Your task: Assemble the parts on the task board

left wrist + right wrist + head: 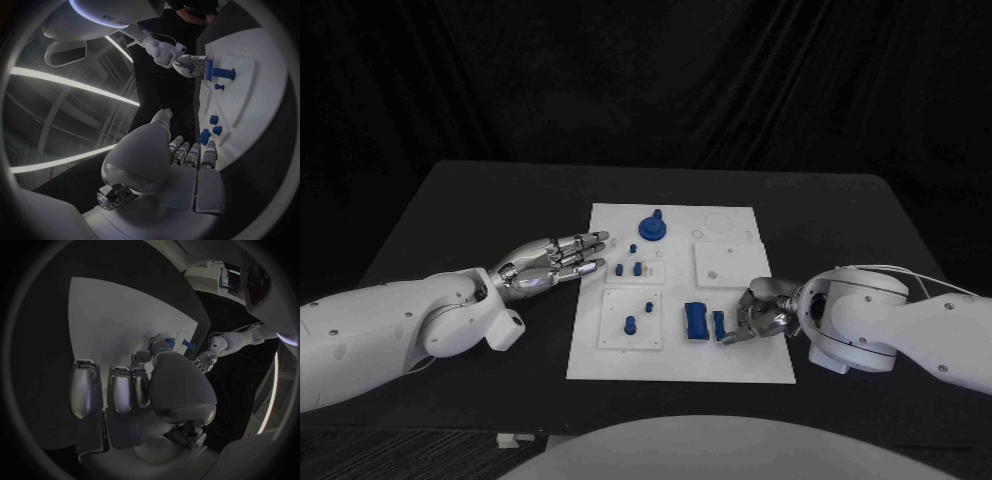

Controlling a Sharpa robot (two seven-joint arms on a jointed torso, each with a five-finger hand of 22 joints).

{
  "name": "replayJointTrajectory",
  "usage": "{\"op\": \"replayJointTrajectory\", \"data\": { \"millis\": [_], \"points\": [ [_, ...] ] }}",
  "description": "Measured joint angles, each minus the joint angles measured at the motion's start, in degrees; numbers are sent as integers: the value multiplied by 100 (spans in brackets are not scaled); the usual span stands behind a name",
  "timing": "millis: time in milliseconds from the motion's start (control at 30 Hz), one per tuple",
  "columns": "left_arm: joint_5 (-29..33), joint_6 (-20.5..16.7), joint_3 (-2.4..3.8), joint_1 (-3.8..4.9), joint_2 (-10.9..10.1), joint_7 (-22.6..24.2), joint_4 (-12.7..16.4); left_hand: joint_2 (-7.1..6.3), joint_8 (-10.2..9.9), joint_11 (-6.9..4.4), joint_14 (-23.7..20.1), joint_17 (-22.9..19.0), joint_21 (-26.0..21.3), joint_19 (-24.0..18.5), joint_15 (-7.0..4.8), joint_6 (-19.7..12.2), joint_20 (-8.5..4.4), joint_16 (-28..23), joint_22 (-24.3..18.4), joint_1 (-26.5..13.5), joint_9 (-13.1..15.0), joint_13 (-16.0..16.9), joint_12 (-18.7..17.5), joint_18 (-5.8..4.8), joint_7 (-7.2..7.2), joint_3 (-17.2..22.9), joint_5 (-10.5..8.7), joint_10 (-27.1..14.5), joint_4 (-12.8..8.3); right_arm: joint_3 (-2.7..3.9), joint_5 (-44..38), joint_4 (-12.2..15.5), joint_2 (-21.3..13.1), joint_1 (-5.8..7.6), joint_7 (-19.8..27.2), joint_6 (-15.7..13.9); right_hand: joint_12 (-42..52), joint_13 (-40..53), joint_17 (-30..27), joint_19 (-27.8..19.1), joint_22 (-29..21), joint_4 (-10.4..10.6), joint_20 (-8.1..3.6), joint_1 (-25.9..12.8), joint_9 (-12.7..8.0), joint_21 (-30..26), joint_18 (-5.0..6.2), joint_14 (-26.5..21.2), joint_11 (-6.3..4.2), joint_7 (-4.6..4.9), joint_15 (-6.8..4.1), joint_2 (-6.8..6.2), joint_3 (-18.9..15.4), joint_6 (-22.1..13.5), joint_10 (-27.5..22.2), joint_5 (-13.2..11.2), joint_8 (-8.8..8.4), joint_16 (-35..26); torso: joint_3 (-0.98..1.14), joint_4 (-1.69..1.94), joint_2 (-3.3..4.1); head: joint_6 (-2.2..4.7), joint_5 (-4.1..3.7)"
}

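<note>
The white task board (pixel 733 360) lies mid-table. A tall blue knob (pixel 652 225) stands near its far edge, with small blue pegs (pixel 629 268) below it. Two more blue pieces (pixel 640 315) sit on the near-left sub-plate. Beside a blue block (pixel 694 320) stands a thin blue part (pixel 718 324). My right hand (pixel 764 312) comes in over the board's right edge with fingers curled, and its fingertips hover near that thin part, as also seen in the left wrist view (pixel 209 70). My left hand (pixel 557 260) hovers flat at the board's left edge, fingers stretched out and empty, close to the pegs (pixel 214 120).
A square white sub-plate (pixel 727 262) with holes and a faint ring outline (pixel 720 222) occupy the board's far right. Bare black table (pixel 488 210) surrounds the board on all sides.
</note>
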Motion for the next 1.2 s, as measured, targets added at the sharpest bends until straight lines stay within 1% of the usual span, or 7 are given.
{"op": "replayJointTrajectory", "data": {
  "millis": [267,367,433,567,667,1000,1200],
  "points": [
    [0,1,0,-2,5,-1,-1,-25,0,16,0,1,0,0,0,0,0,0,0,25,0,0,0,0,0,42,75,16,-75,2,59,-69,78,0,-45,8,0,0,0,21,0,-1,-21,80,60,-23,0,21,-20,-22,-21,85,1,84,-21,-2,36,0,0,-1,-2,0,1],
    [0,1,0,-3,9,-2,-1,-3,0,16,0,1,0,0,0,0,0,0,0,47,0,0,0,0,0,68,101,16,-101,-3,94,-98,118,-6,-70,21,0,0,0,21,0,-163,-21,197,117,-23,0,1,-22,-30,-41,196,51,92,-19,-1,34,0,0,0,-1,0,7],
    [0,2,0,-4,11,-2,-1,-3,0,16,0,1,0,0,0,0,0,0,0,47,0,0,0,0,0,87,104,16,-120,-3,113,-110,136,-7,-83,29,0,0,0,21,0,-275,-21,294,135,-23,0,1,-41,-30,-41,217,77,92,0,0,36,0,0,-1,-1,0,10],
    [0,3,0,-5,13,-2,-1,-24,0,16,0,2,0,0,0,0,0,0,0,68,0,0,0,0,0,87,131,16,-151,2,143,-122,171,-10,-112,68,0,0,0,21,0,-552,-21,501,155,-71,0,1,-41,-30,-41,104,106,92,0,90,31,0,0,-1,-2,0,17],
    [0,4,0,-5,13,-3,-1,-24,0,15,0,2,0,0,0,0,0,0,-1,68,0,0,0,0,0,87,131,16,-152,2,163,-126,190,-19,-127,112,0,-1,0,21,0,-650,-21,556,166,-86,0,1,-41,-9,-41,49,98,113,0,95,-1,0,0,-1,-2,0,20],
    [0,5,0,-8,3,-3,2,-24,0,15,0,3,0,0,0,0,0,0,-1,68,0,0,0,0,0,110,155,15,-174,2,199,-126,169,-34,-137,230,0,-1,0,21,-1,-807,-21,698,209,-144,0,1,-39,11,-41,-24,-48,132,0,-17,-60,0,0,0,-1,0,36],
    [0,-12,0,-9,-55,26,38,-24,25,16,0,3,22,0,0,103,0,0,14,68,11,6,0,0,42,126,154,16,-190,2,253,19,-21,-34,-76,280,0,-1,0,21,4,-701,-21,715,220,-238,0,0,-39,22,-41,-38,-236,121,0,-17,-85,0,1,-1,-2,0,50]
  ]
}}
